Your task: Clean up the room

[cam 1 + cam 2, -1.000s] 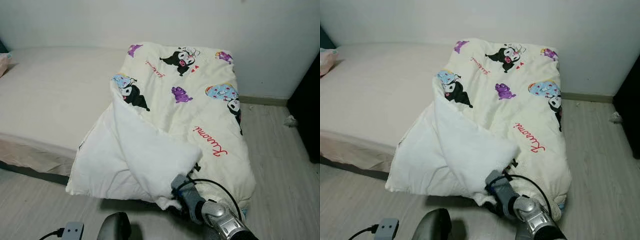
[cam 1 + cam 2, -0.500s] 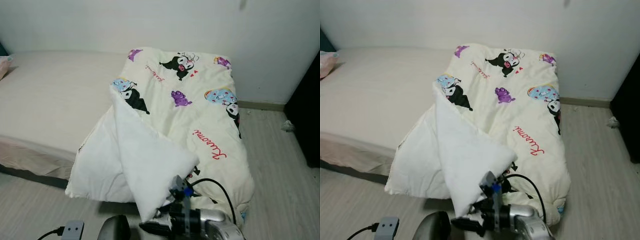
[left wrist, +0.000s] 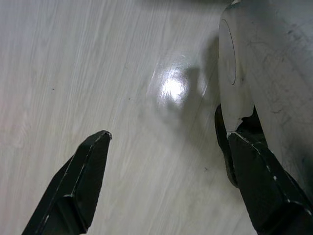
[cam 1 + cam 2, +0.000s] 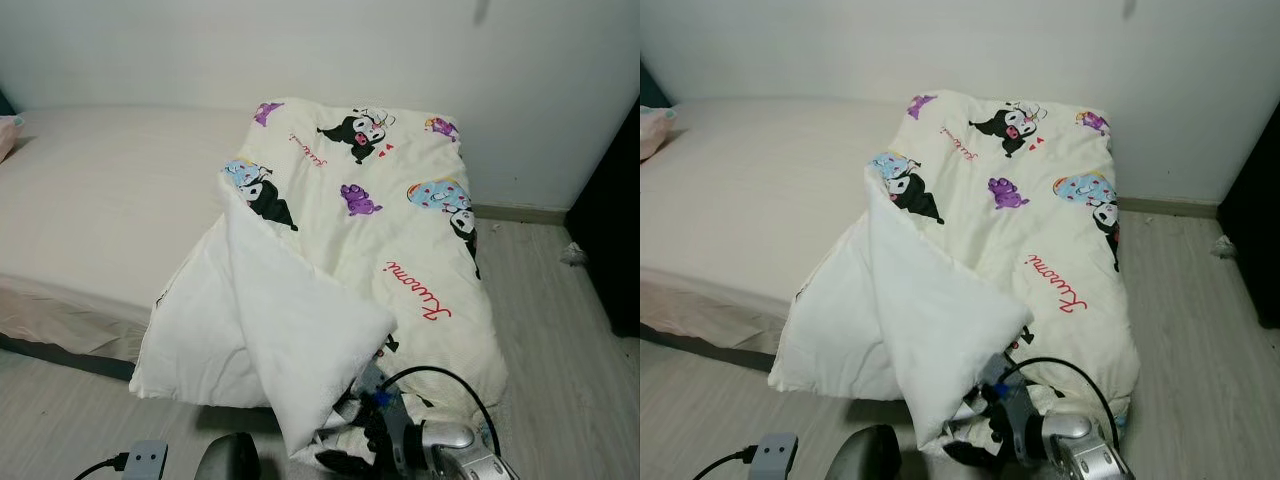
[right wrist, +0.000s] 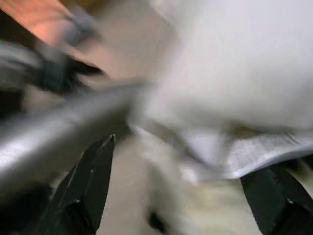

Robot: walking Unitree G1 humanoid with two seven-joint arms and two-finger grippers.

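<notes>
Draping off the bed [image 4: 90,200] toward the near floor, the cartoon-print quilt [image 4: 400,220] has its folded white corner just beside the right gripper [image 5: 186,196], fingers spread wide around the fabric's edge. The left gripper [image 3: 161,186] hangs open above the floor [image 3: 98,73].

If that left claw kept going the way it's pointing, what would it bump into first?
Most likely the pale wood-look floor. The left gripper, fingers apart, points down at bare boards with nothing between them. A grey rounded part of the robot sits beside the line, not across it, though depth is hard to judge.
</notes>
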